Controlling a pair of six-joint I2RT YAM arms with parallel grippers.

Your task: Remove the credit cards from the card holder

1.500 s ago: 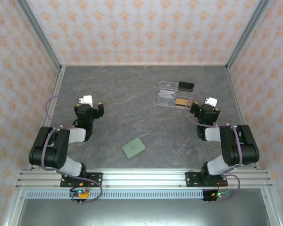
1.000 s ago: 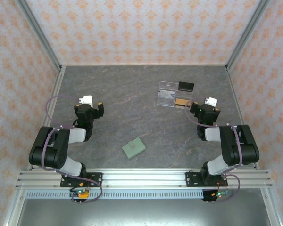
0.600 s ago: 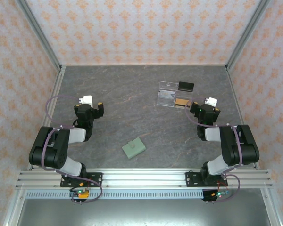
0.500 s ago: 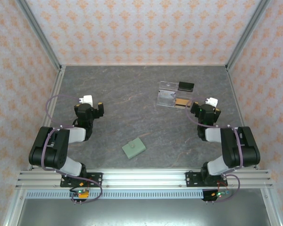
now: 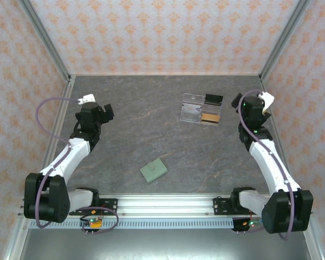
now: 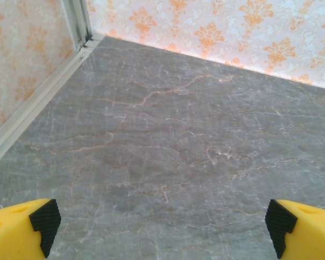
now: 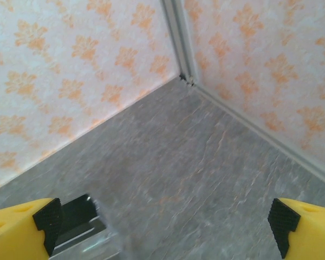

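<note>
Top: holder (image 5: 154, 171) lies shut, flat, at 6 o'clock on the table (image 5: 151, 130). Judged light, soft, floppy; pin one flap, pinch the other's edge.
Left wrist: left gripper (image 6: 162, 222) spread wide, empty.
Right wrist: right gripper (image 7: 162, 219) spread wide, empty; stand (image 7: 76, 227) at 7 o'clock.

Grey marbled table (image 5: 151, 130) bears a green card holder (image 5: 154, 171); farther back, a clear stand (image 5: 193, 111), perhaps with cards (image 5: 209, 117).

card holder (image 5: 153, 171): pale sage green, plain
table (image 5: 141, 130): dark grey marble, pale and orange veins
walls (image 5: 162, 32): cream, orange damask motif
my left fingers (image 6: 16, 230): yellow, black pads
my right fingers (image 7: 309, 227): yellow, black pads
stand (image 5: 190, 112): clear
my arms (image 5: 70, 154): white links, black joints
</note>
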